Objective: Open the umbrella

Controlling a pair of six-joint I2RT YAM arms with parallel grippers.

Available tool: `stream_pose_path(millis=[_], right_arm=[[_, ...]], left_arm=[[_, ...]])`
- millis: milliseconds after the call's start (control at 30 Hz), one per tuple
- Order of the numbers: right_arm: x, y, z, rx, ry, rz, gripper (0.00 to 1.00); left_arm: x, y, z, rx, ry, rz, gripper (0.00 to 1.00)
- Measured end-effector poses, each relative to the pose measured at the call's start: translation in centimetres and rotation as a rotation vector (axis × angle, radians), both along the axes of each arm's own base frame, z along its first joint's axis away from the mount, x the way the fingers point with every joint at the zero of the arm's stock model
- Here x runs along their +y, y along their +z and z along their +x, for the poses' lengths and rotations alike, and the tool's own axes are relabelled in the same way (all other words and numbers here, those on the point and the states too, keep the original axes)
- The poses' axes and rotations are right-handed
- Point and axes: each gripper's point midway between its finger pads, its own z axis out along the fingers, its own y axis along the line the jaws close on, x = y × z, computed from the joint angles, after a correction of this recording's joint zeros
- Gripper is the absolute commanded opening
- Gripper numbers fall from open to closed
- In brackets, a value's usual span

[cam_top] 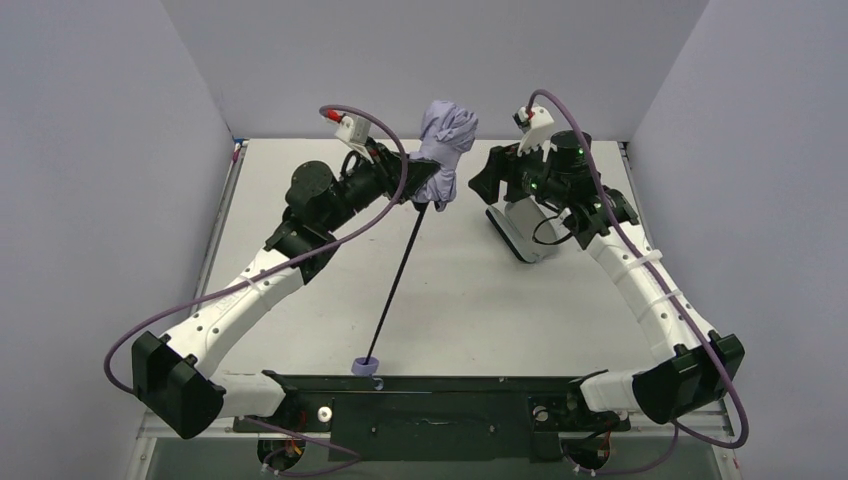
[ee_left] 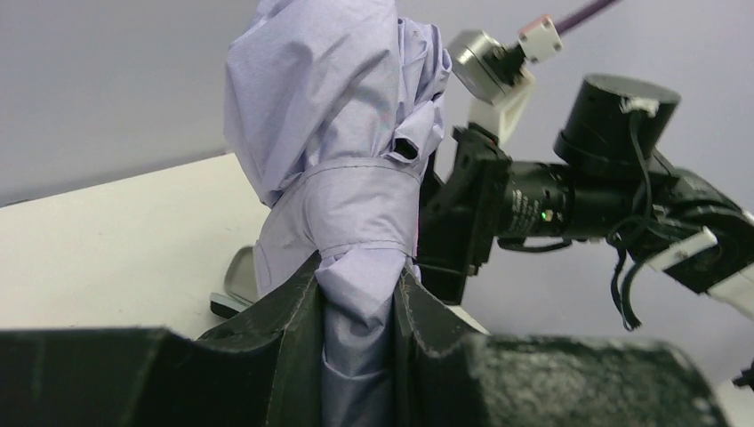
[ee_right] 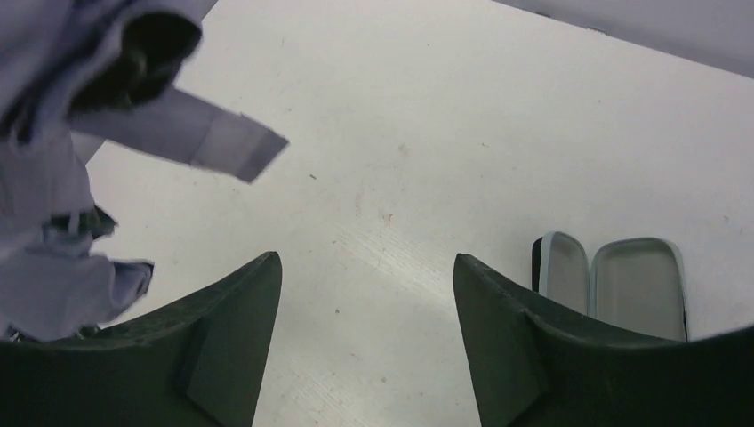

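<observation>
The umbrella (cam_top: pixel 447 135) is folded, its pale lavender canopy (ee_left: pixel 329 133) bunched and held up over the far middle of the table. Its thin black shaft (cam_top: pixel 400 275) slants down to the small lavender handle (cam_top: pixel 367 366) near the front edge. My left gripper (cam_top: pixel 425 183) (ee_left: pixel 356 294) is shut on the canopy's lower part, just below the wrapped band (ee_left: pixel 347 200). My right gripper (cam_top: pixel 478 185) (ee_right: pixel 366 267) hovers open just right of the canopy (ee_right: pixel 53 178), nothing between its fingers. A flat lavender strap end (ee_right: pixel 218 142) sticks out towards it.
An open oblong case (cam_top: pixel 525 232) (ee_right: pixel 613 285) with grey insides lies on the white table (cam_top: pixel 470 310) under my right wrist. Grey walls close in the left, back and right sides. The arm bases and a black bar (cam_top: pixel 440 385) line the near edge.
</observation>
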Motion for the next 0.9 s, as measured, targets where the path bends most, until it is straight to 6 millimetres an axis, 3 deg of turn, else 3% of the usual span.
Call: stream_pose_path(millis=[133, 267, 567, 700, 833, 900], right_arm=[[-0.6, -0.1, -0.4, 0.007, -0.001, 0.0, 0.7], [0.0, -0.4, -2.1, 0.04, 0.037, 0.035, 0.7], [7.4, 1.5, -6.6, 0.085, 0.257, 0.182, 0.7], [9.9, 2.3, -7.0, 0.112, 0.322, 0.248, 0.68], [11.3, 2.5, -6.5, 0.142, 0.336, 0.302, 0.62], [11.8, 2.3, -6.2, 0.168, 0.328, 0.325, 0.47]], left_arm=[[1.6, 0.9, 1.9, 0.029, 0.101, -0.048, 0.0], [3.0, 1.7, 3.4, 0.074, 0.193, -0.113, 0.0], [3.6, 0.6, 6.5, 0.209, 0.28, -0.213, 0.0], [3.5, -0.3, 7.4, 0.246, 0.302, -0.225, 0.0], [3.6, 0.0, 7.8, 0.254, 0.309, -0.244, 0.0], [3.7, 0.5, 7.8, 0.254, 0.308, -0.26, 0.0]])
